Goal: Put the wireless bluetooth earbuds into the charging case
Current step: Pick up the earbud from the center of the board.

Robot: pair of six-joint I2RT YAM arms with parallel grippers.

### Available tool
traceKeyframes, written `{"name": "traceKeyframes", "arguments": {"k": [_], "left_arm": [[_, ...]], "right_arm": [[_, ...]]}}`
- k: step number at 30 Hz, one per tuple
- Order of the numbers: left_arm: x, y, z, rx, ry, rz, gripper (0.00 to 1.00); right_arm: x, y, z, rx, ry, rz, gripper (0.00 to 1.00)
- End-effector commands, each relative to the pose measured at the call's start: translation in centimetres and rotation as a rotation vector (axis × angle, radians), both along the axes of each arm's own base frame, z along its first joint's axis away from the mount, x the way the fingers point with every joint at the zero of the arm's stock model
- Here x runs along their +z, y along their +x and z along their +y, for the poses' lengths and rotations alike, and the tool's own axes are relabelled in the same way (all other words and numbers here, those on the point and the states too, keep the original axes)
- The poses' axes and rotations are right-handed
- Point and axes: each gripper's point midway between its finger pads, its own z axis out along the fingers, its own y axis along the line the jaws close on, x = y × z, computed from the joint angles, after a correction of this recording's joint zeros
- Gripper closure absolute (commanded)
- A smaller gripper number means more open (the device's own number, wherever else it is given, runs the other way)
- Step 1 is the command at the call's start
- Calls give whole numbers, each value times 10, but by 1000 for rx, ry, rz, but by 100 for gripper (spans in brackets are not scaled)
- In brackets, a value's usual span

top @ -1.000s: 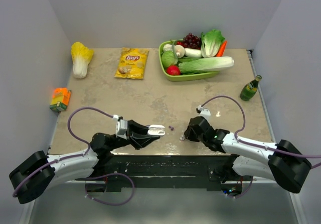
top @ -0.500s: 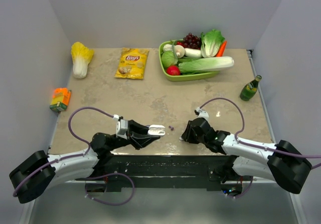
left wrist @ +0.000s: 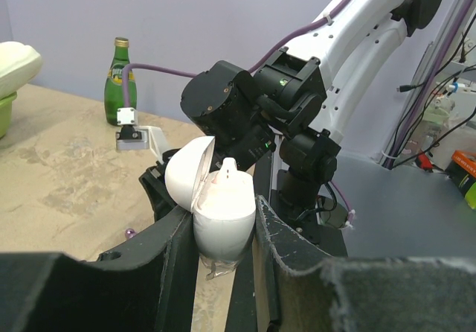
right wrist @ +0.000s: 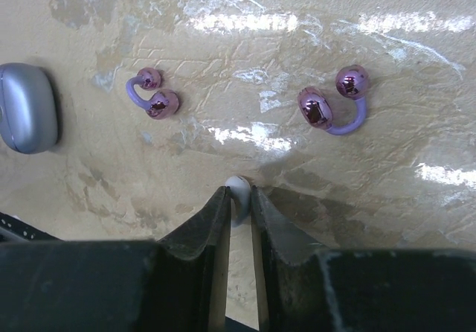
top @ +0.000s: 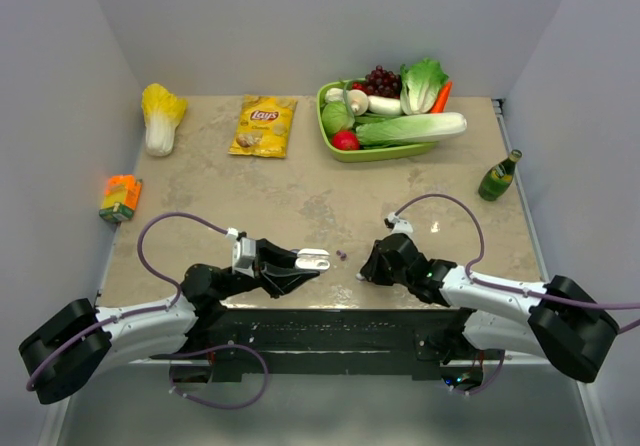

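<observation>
Change over the last second: in the top view the right gripper [top: 366, 269] has crept toward frame left, nearer the white charging case [top: 312, 259]. The left arm has not moved. We judge the carry toward insertion has not begun yet: a gap remains, with one of the lilac earbuds [top: 342, 255] on the table [top: 300, 186] between them.

Right wrist view: jaws nearly closed, pinching a white earbud [right wrist: 238, 186] at lower centre. Only its rounded end shows, so we cannot tell its long axis. Two lilac earbuds lie loose, upper left [right wrist: 153, 94] and upper right [right wrist: 333, 100]. A grey case [right wrist: 27, 109] sits shut at the left edge.

Left gripper [left wrist: 222, 226] clamps the white case by its lower body. In the left wrist view its long axis runs bottom to top, mouth up, lid swung to upper left. In the top view it points frame right, at the right gripper.
</observation>
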Motion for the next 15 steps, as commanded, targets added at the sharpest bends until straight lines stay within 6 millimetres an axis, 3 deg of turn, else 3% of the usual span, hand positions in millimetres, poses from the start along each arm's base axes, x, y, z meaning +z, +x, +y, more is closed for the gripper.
{"name": "traceKeyframes", "arguments": {"k": [1, 7, 9, 13, 15], "left_arm": [[-19, -11, 13, 5, -8, -8, 100], [-19, -11, 13, 5, -8, -6, 100], [-19, -10, 13, 8, -9, -7, 100], [-19, -10, 14, 11, -10, -6, 100], [-19, -10, 14, 13, -11, -3, 100]], "right_arm": [[-9, -11, -1, 41, -11, 36, 83], [-6, -11, 5, 51, 22, 30, 89], [-3, -10, 7, 53, 35, 24, 98], [13, -5, 7, 46, 56, -19, 100], [30, 1, 5, 34, 67, -72, 100]]}}
